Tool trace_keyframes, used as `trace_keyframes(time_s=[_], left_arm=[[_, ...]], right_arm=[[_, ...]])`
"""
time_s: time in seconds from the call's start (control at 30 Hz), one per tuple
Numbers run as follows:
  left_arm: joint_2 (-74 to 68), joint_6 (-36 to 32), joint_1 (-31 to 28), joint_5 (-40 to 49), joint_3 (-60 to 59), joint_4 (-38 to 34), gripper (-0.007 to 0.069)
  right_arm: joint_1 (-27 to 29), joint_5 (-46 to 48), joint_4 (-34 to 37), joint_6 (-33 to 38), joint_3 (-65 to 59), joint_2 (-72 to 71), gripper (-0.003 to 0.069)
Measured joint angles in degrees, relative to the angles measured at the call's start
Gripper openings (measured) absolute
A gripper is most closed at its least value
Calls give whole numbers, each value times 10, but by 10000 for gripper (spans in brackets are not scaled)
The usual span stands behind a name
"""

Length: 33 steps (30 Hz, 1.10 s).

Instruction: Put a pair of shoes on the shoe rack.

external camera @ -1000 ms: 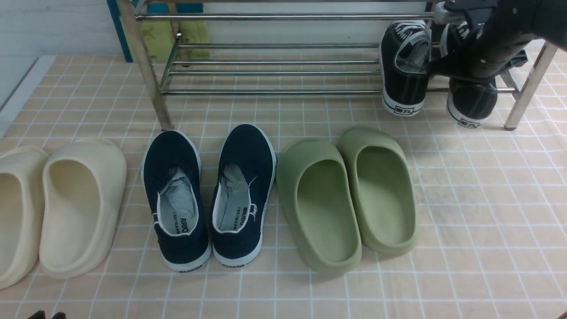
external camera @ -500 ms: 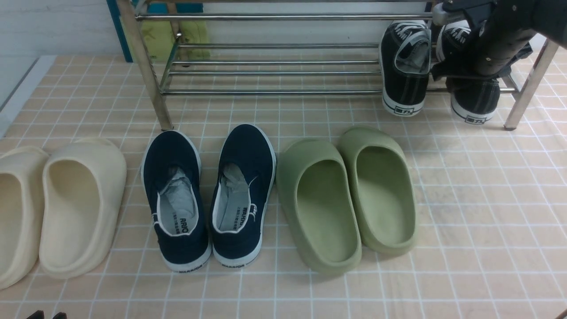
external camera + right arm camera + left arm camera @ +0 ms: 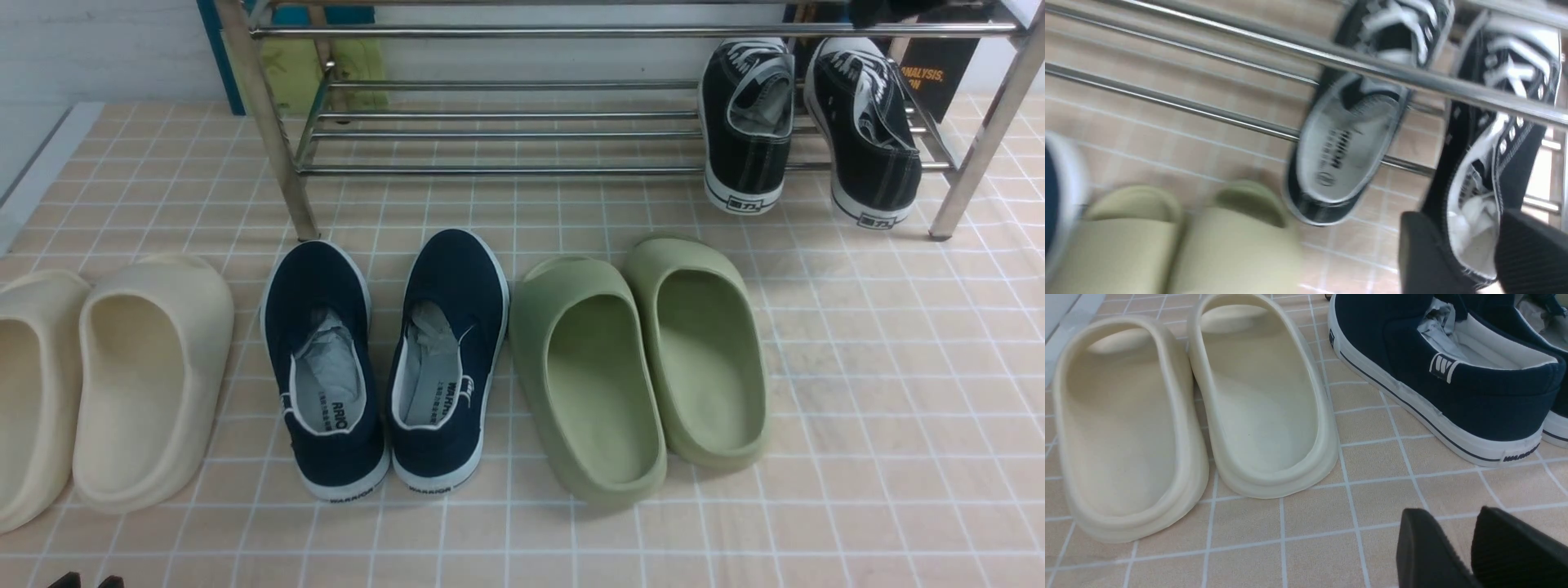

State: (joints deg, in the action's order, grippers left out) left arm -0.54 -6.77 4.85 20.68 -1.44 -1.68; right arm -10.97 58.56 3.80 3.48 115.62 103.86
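Two black lace-up sneakers rest heel-out on the lower bars of the steel shoe rack [image 3: 506, 170] at its right end: the left sneaker [image 3: 747, 122] and the right sneaker [image 3: 869, 131]. My right gripper [image 3: 1457, 220] is open and empty, above the rack's top bar [image 3: 1372, 67]. It looks down on the left sneaker [image 3: 1343, 151] and the right sneaker [image 3: 1490, 134]. Only a black bit of the right arm [image 3: 890, 8] shows in the front view. My left gripper [image 3: 1453, 522] is a little open and empty, low over the floor near the cream slippers [image 3: 1257, 400].
On the tiled floor in front of the rack stand cream slippers [image 3: 147, 376], navy slip-on shoes [image 3: 326, 359] and green slippers [image 3: 588, 367]. The rack's right leg [image 3: 976, 155] slants beside the right sneaker. A dark book [image 3: 939, 77] stands behind the rack.
My right gripper has let go of the right sneaker and risen up out of the front view. The sneaker moved slightly back and now lies on the rack. The left arm has not moved.
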Motion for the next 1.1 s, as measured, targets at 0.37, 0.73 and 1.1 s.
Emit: trace_keyframes(time_s=[0.37,0.73,1.1], left_arm=[[0,0,0,0,0,0,231],[0,0,0,0,0,0,237],[0,0,0,0,0,0,237]], right_arm=[[-116,44,127,104,-80,-184,-6],[-151,36,83,109,-413,-360,-6],[-151,-152,-51,-85,-806,-812,-3]])
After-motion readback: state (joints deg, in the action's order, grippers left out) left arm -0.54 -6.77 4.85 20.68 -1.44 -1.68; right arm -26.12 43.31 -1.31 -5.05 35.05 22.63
